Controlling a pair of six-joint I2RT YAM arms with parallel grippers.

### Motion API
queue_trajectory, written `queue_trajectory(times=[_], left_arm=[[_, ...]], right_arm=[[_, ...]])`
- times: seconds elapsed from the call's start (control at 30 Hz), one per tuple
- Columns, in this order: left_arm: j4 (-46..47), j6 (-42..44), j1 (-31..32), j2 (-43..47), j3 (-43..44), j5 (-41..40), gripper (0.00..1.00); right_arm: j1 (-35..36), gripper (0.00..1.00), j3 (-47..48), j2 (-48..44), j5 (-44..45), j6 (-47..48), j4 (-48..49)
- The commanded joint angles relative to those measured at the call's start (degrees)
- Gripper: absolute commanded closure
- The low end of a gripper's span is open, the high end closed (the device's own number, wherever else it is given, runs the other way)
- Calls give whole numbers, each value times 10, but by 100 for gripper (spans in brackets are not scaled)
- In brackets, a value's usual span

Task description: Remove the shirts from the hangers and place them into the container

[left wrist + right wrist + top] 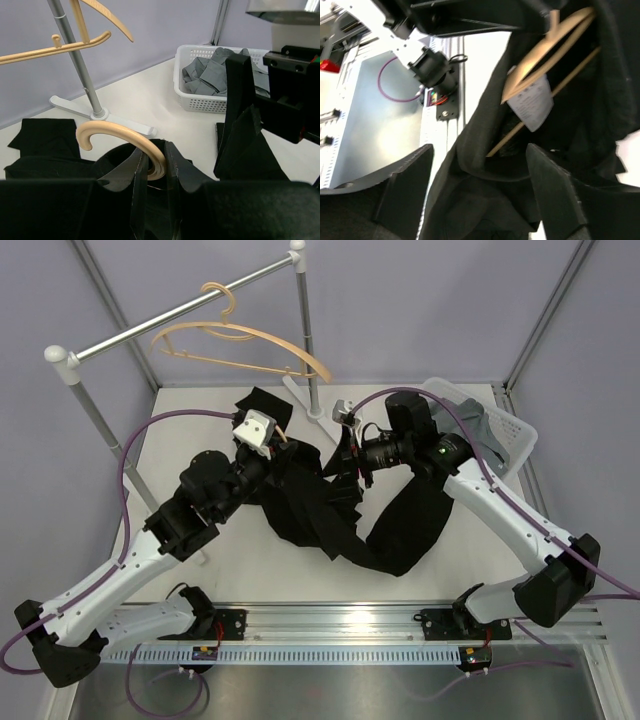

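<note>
Grey shirt (210,75) is already heaped in the basket (200,104), so that one's home. The black shirt (400,530) is out on the table (235,565) just left of the basket, bunched in folds with one long sleeve curling toward the near edge.

Both arms are over it. The left gripper (280,445), further from the basket than the right one, looks clamped on the second hanger (125,137) at its neck. That's black fingers against black cloth, so it's hard to be sure. The tan hook pokes up out of the collar.

The right gripper (477,160), on the basket side of the shirt, has its fingers spread wide and is gripping nothing. Dark cloth drapes between them, and the hanger's wooden arm and a white label (532,102) show inside the garment.

Well left of the basket and further back, the empty hanger (245,340) hangs on the rail (180,315).
</note>
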State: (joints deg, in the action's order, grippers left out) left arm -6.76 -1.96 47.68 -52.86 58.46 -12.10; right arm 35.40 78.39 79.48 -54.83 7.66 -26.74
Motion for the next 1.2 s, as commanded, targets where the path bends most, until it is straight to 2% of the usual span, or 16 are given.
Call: queue_trajectory(times=[0.0,0.03,0.13,0.17,0.27,0.3,0.37,0.4,0.6,0.8,1.0,1.17], left_arm=[[41,10,-3,11,7,-6,100],[41,10,-3,12,7,-9,100],[41,9,-3,13,7,-20,100],[40,9,-3,12,7,-24,100],[39,10,-3,9,9,-43,100],[35,11,-4,8,10,-56,100],[31,13,-4,3,12,-75,100],[28,12,-4,2,14,-109,100],[-11,-14,-8,-31,44,-247,100],[-17,-33,-8,-69,83,-315,100],[-16,-76,-8,-83,133,-347,100],[-15,-65,-8,-82,159,-339,100]], right_arm=[[16,20,32,8,-40,38,-28],[18,23,33,9,-40,41,-38],[20,41,36,12,-35,47,-51],[20,54,36,10,-29,47,-52],[20,73,35,2,-4,47,-59],[20,84,36,-5,4,48,-66],[20,92,34,-16,30,50,-75],[20,97,34,-27,38,51,-83],[27,100,22,-76,79,25,-100],[63,100,-21,-120,101,-5,-83],[101,100,-88,-144,155,-42,-60],[106,100,-144,-184,202,-66,-50]])
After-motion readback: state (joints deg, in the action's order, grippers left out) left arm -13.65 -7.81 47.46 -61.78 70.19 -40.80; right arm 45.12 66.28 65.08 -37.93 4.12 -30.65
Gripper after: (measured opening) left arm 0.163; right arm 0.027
